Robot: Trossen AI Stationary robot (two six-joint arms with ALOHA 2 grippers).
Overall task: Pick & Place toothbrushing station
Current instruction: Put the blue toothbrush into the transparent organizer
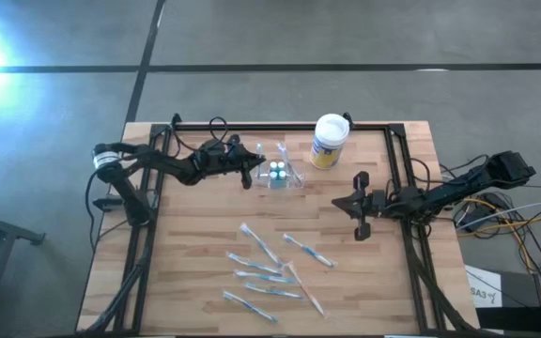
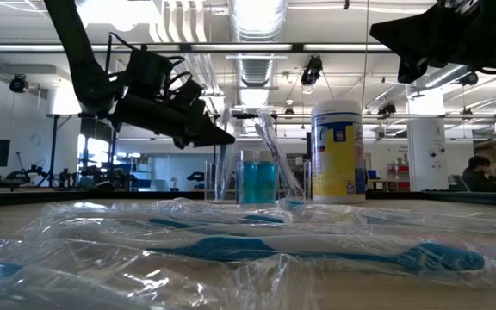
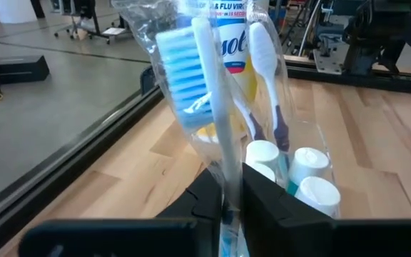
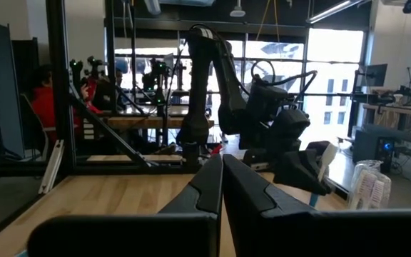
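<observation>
The toothbrushing station (image 1: 282,176) is a small clear holder standing on the table's far middle, with blue-filled bottles (image 2: 257,181) and white caps (image 3: 302,175) inside. A wrapped toothbrush with blue bristles (image 3: 184,71) stands upright at the station's left side, and my left gripper (image 3: 232,187) is shut on it, reaching in level from the left (image 1: 254,170). A second white brush (image 3: 262,50) stands in the station. My right gripper (image 1: 357,204) hovers shut and holds nothing, to the right of the station. My left gripper pinches the wrapped toothbrush's handle (image 3: 227,168), below the head, between its two fingers, plastic wrap and all. The fingers come level from the table's left and lie across the handle. The brush stands nearly upright, head up; the fingers hide its lower end.
A white-lidded canister with a yellow label (image 1: 330,141) stands just right of the station, near the far edge. Several wrapped toothbrushes (image 1: 270,268) lie scattered on the near half of the table. A black frame rail (image 1: 280,127) runs along the far edge.
</observation>
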